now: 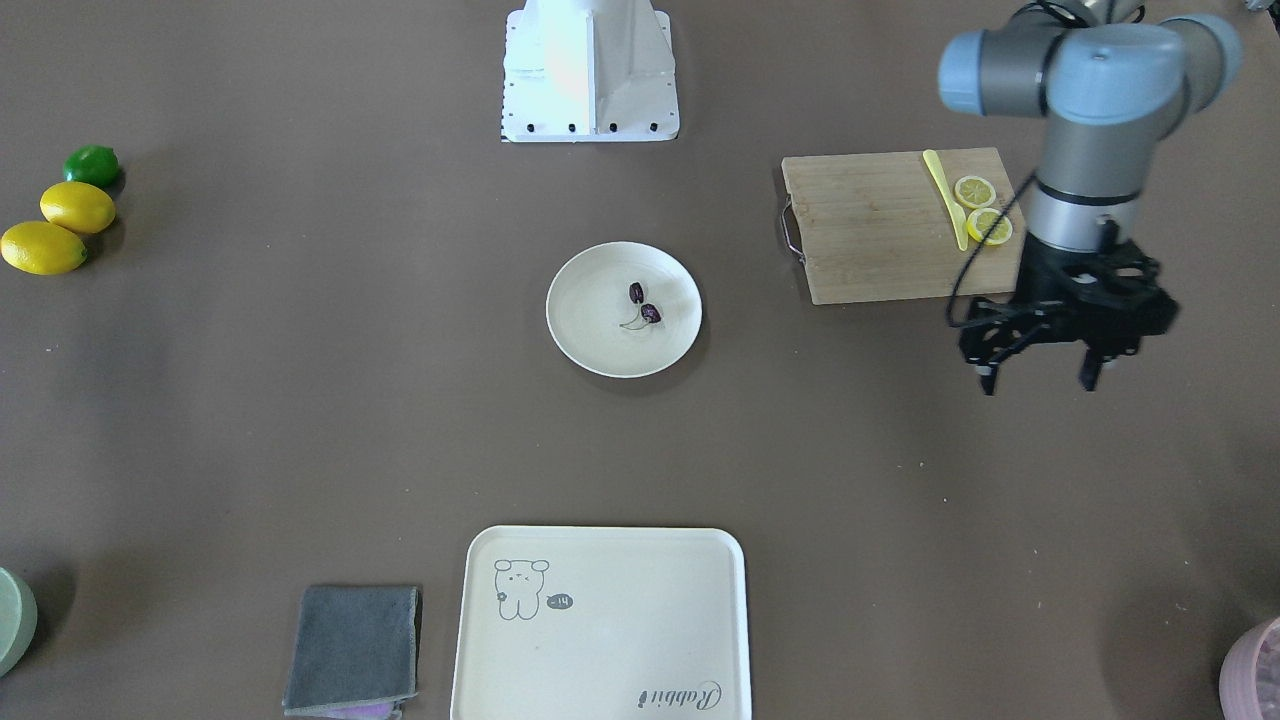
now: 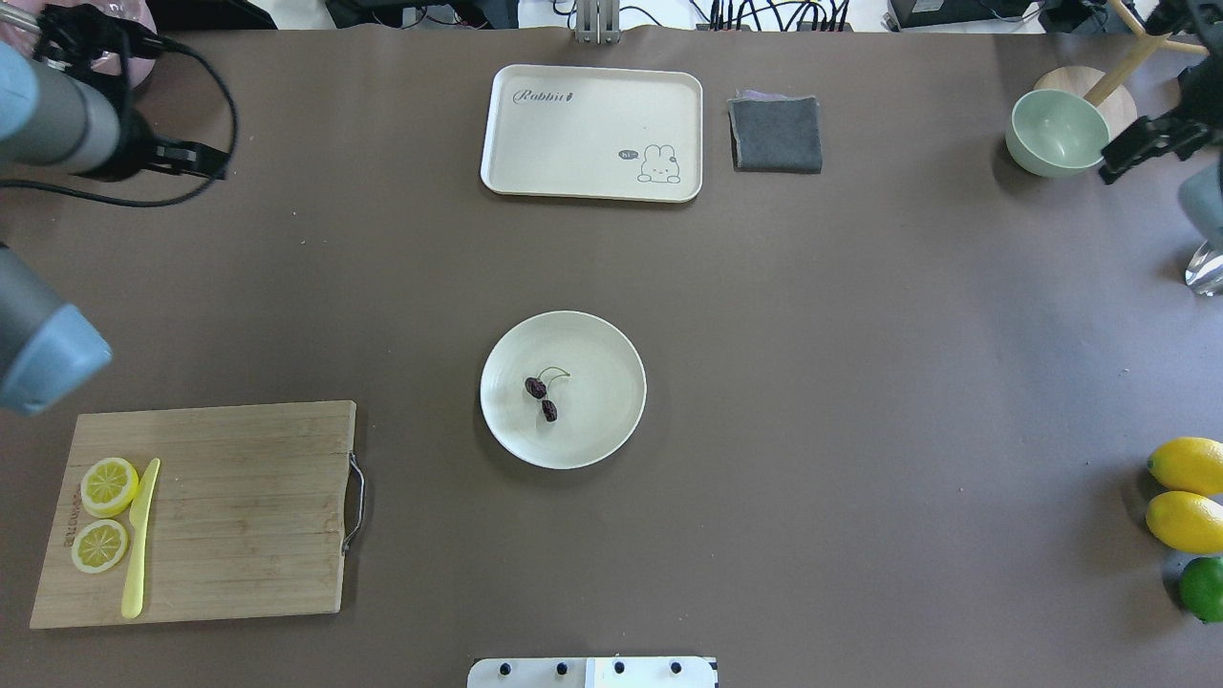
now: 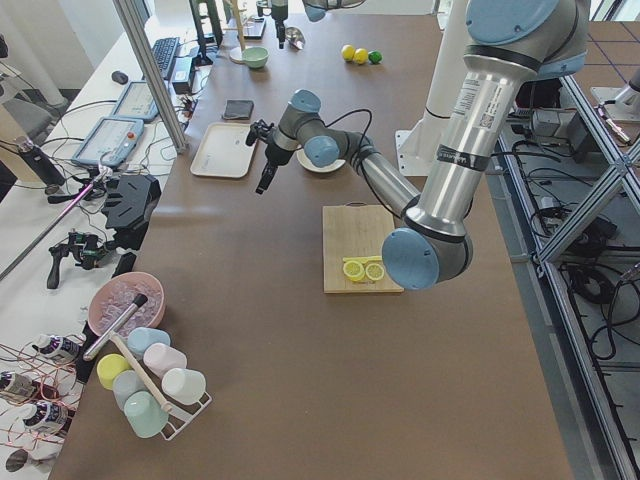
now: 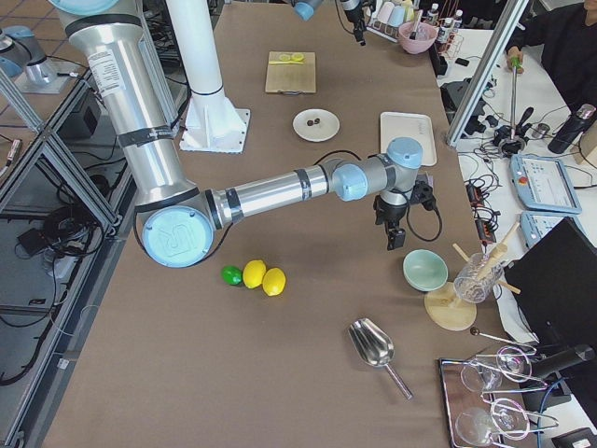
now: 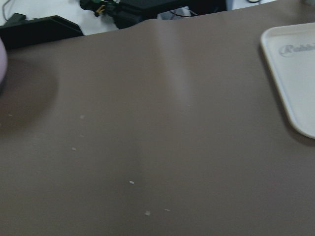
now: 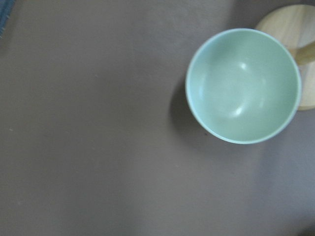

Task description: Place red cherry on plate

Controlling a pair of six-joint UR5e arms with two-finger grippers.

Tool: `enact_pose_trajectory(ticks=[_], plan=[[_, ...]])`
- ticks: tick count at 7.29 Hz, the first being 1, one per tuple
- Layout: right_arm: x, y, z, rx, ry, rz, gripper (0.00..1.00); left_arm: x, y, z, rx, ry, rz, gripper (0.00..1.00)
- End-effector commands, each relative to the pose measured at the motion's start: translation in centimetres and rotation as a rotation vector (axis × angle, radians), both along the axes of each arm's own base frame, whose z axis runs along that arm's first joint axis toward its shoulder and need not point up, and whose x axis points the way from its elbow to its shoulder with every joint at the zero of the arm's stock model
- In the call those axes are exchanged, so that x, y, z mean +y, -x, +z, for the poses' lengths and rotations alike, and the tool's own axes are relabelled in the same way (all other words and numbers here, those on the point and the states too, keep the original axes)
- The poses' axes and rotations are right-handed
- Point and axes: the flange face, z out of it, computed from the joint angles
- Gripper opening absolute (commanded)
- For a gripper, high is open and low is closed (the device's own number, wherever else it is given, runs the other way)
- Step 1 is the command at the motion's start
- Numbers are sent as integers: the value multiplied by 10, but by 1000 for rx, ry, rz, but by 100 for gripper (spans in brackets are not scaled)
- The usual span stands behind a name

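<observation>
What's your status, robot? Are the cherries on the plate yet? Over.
Left end effector open, empty. Right end effector near green bowl, open, empty. Red cherry lying on plate. Nothing covering it.

Matt cream plate [image 2: 594, 422], grainy wooden board [image 2: 248, 506], soft cloth [image 2: 776, 136]

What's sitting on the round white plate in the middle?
Only the red cherry lies on the plate: two tiny dark fruits joined by thin greenish stems. The bit of plate under them, and the table beneath the plate, are covered.
</observation>
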Motion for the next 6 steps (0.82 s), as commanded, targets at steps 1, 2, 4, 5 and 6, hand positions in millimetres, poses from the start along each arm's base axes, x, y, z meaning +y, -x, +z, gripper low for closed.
enact_pose_trajectory(ticks=[1, 2, 4, 5, 6], plan=[[41, -90, 88, 13, 79, -5, 100, -10, 163, 107, 53, 114, 110, 98], [64, -109, 119, -41, 129, 9, 100, 10, 227, 155, 61, 139, 126, 98], [84, -125, 138, -74, 169, 40, 100, 22, 293, 225, 189, 191, 156, 98], [85, -126, 139, -73, 177, 51, 100, 26, 293, 231, 190, 191, 169, 98], [83, -126, 136, -72, 174, 53, 100, 24, 293, 227, 190, 185, 169, 98]])
